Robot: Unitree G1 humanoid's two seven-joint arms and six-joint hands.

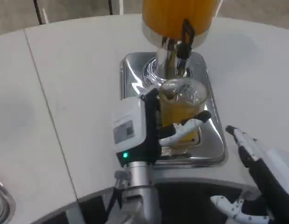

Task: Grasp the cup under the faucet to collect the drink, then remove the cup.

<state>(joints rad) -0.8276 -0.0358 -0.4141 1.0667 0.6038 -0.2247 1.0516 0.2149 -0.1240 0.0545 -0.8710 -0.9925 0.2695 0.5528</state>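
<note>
A clear cup (182, 106) holding orange drink stands on the shiny metal drip tray (135, 70), below the black faucet (185, 37) of an orange drink dispenser (177, 16). My left hand (147, 128) grips the cup from its left side, fingers wrapped around the front of the glass. My right hand (258, 163) hovers at the lower right, off the tray's right edge, fingers apart and holding nothing.
The dispenser's chrome stand (165, 60) rises from the back of the tray. The white table (74, 93) spreads wide to the left, with a seam running down it. A metal object (1, 200) peeks in at the lower left corner.
</note>
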